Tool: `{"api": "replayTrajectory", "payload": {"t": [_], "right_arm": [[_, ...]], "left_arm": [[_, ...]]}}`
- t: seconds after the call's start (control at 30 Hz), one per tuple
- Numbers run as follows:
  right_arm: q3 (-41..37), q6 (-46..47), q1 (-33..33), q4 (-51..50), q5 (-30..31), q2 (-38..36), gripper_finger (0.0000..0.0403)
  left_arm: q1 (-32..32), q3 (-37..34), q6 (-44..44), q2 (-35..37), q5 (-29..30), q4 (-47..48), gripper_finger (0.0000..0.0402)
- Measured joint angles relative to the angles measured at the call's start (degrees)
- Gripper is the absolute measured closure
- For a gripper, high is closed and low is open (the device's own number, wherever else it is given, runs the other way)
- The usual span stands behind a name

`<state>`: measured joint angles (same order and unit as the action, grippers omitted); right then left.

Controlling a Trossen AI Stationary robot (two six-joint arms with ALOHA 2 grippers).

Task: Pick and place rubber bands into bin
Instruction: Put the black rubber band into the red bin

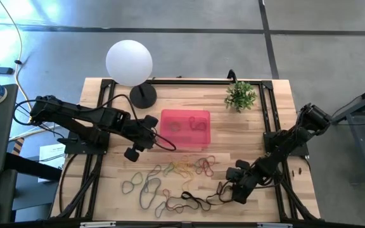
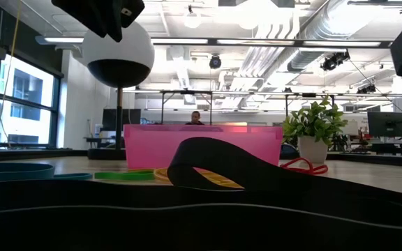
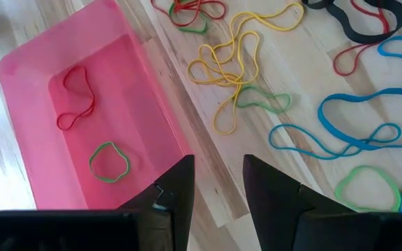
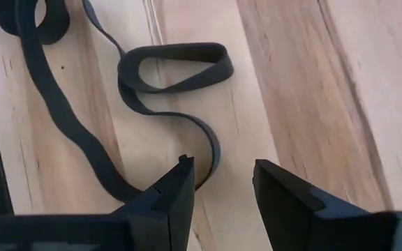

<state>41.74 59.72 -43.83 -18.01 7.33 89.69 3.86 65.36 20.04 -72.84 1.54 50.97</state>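
The pink bin [image 1: 185, 128] lies mid-table and holds a red band [image 3: 75, 97] and a green band [image 3: 108, 160]. Several rubber bands [image 1: 176, 170] in yellow, red, green and blue lie loose on the wood on its near side. My left gripper [image 3: 218, 185] is open above the bin's long rim [image 3: 166, 111], and in the high view it [image 1: 149, 134] hovers at the bin's left end. My right gripper [image 4: 222, 185] is open low over a long black band [image 4: 173, 70] near the table's near edge. That band's bend [image 4: 211, 157] runs in between the fingers. My right gripper comes at the black band from above with its fingers either side of the bend [image 4: 211, 157]. I cannot tell whether a finger touches it. The band lies slack on the table.
A white globe lamp [image 1: 129, 62] stands at the far left of the table and a small potted plant [image 1: 240, 95] at the far right. A black frame borders the table top [image 1: 113, 171]. Bare wood [image 4: 313, 84] lies to the right of the black band.
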Motion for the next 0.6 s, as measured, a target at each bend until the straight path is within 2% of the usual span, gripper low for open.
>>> {"api": "replayTrajectory", "payload": {"t": [0.37,0.6], "right_arm": [[0.22,-3.99,-0.02,0.66,4.11,0.04,0.0265],[0.22,-5.81,-0.02,2.00,4.31,0.55,0.0265]], "left_arm": [[3.25,0.00,-2.69,0.00,1.12,-0.06,0.0291],[4.57,0.00,-5.01,0.00,2.60,0.09,0.0291]]}}
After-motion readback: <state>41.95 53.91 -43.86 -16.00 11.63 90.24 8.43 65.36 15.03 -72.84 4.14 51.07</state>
